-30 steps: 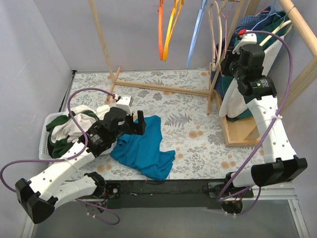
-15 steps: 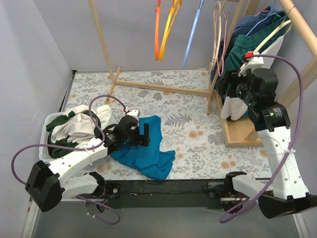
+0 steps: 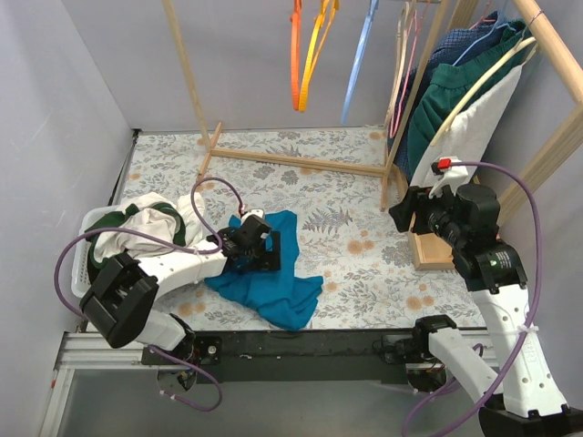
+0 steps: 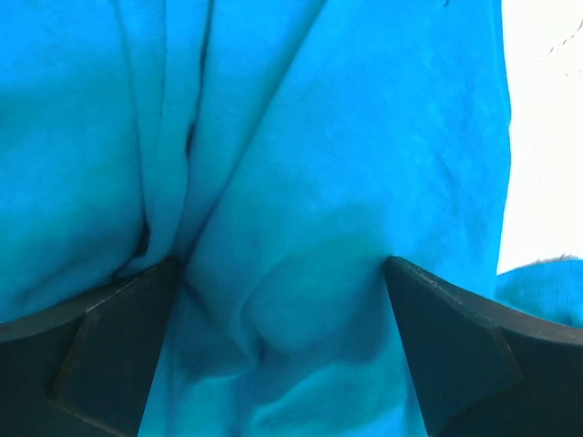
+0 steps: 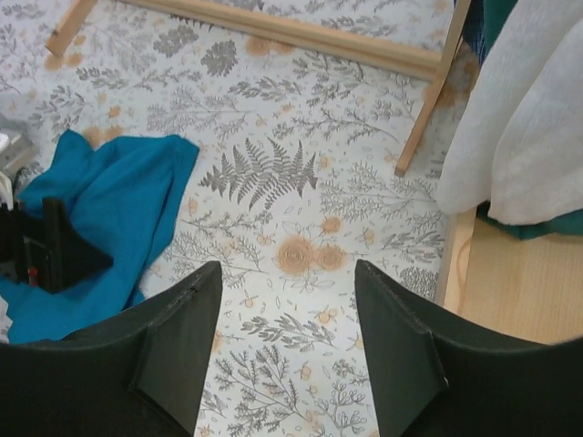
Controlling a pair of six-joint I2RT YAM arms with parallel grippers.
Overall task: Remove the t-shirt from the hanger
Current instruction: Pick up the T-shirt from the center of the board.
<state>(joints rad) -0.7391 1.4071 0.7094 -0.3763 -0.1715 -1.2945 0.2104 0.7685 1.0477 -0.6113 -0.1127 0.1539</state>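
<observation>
A teal-blue t-shirt (image 3: pixel 273 278) lies crumpled on the flowered table, off any hanger. My left gripper (image 3: pixel 264 250) is low over its upper part with jaws wide open. In the left wrist view the blue cloth (image 4: pixel 301 164) fills the frame, and a fold of it bulges between the open left gripper (image 4: pixel 281 273) fingers. My right gripper (image 3: pixel 405 211) hangs open above bare tablecloth, beside the rack's right end. In the right wrist view nothing sits between the open right gripper (image 5: pixel 287 269) jaws, and the t-shirt (image 5: pixel 118 200) shows at the left. A white garment (image 3: pixel 465 127) hangs on a cream hanger (image 3: pixel 474 77).
A white basket (image 3: pixel 80 269) of white and green clothes stands at the left. Orange hangers (image 3: pixel 305 55), a blue hanger (image 3: pixel 360 55) and pale ones (image 3: pixel 401 55) hang from the wooden rack (image 3: pixel 301 162). Green and blue garments (image 3: pixel 446 86) hang at its right end.
My right arm has dropped away from the hanging white garment but is still well above the table, and its jaws have opened. My left gripper has slid right and down onto the blue t-shirt.
</observation>
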